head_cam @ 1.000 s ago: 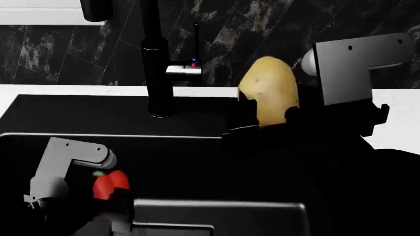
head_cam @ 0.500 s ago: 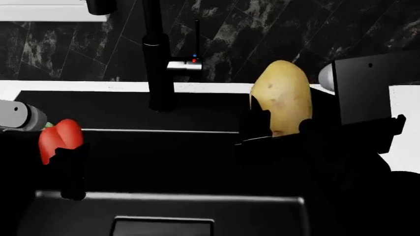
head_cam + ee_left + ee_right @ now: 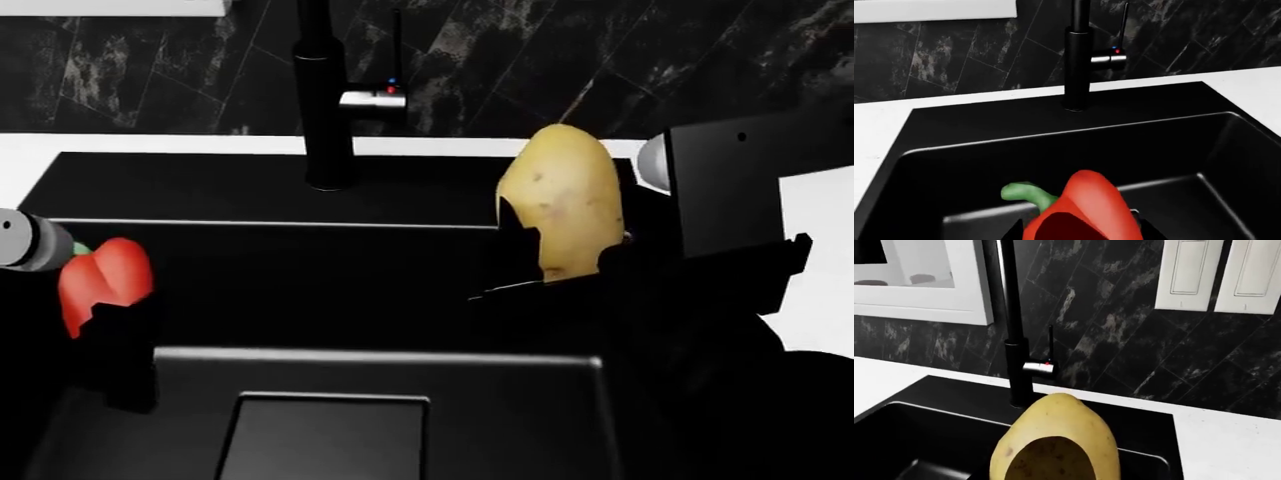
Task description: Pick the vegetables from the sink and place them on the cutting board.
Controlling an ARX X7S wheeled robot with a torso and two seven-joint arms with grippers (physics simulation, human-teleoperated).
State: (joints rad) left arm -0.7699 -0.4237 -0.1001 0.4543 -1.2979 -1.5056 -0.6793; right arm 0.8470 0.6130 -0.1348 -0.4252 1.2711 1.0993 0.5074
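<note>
My left gripper [image 3: 114, 330] is shut on the red bell pepper [image 3: 104, 280] and holds it above the left side of the black sink [image 3: 267, 250]. In the left wrist view the pepper [image 3: 1084, 210] with its green stem fills the space between the jaws. My right gripper [image 3: 567, 275] is shut on the yellow-brown potato [image 3: 563, 200] and holds it upright above the sink's right side. The potato [image 3: 1054, 445] fills the lower part of the right wrist view. The drain panel [image 3: 327, 435] lies in the sink floor. The cutting board is out of view.
The black faucet [image 3: 324, 95] stands behind the sink at the back rim. White counter [image 3: 34, 160] borders the sink on the left and right [image 3: 821, 250]. A dark marbled wall [image 3: 1121, 330] with white switches [image 3: 1187, 272] rises behind.
The left gripper has risen with its load. The pepper moved up and to the left out of the basin. The potato shifted slightly right. The view dropped, showing the drain panel.
</note>
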